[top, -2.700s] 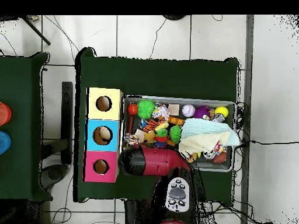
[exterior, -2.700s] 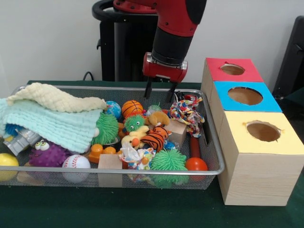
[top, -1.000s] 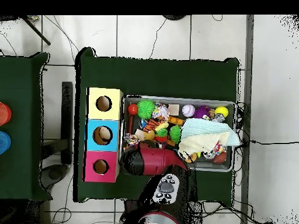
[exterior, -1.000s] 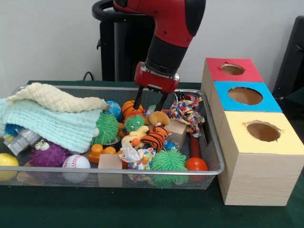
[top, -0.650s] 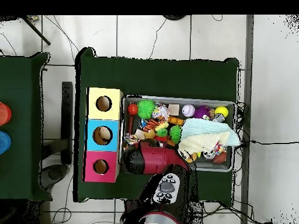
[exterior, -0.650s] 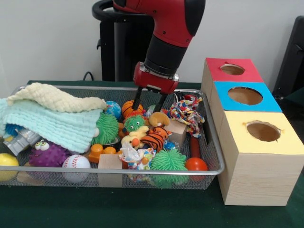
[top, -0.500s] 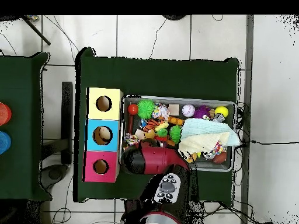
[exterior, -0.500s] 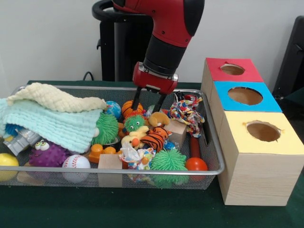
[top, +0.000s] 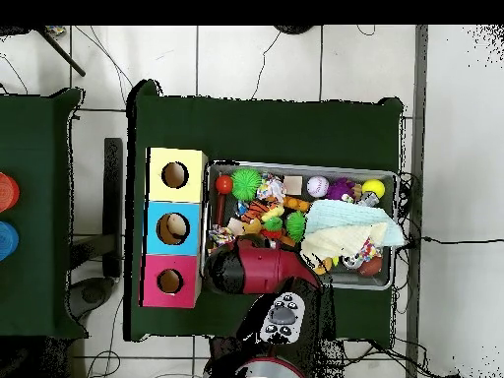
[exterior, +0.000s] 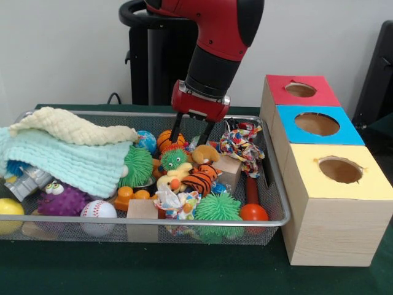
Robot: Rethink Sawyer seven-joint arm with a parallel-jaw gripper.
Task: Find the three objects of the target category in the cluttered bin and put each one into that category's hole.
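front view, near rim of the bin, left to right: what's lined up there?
yellow ball → purple spiky toy → baseball → wooden block → green spiky ball → red ball, then outside the bin the yellow-topped box.

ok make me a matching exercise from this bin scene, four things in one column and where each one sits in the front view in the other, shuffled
Things:
1. baseball
2. yellow box
3. gripper
4. cream blanket

Places:
A. nearest of the three boxes beside the bin
B. spread on the mint blanket, left part of the bin
C. against the bin's near wall, beside the purple spiky toy
D. open, over the small basketball at the back of the bin

Pairs: 1-C, 2-A, 3-D, 4-B
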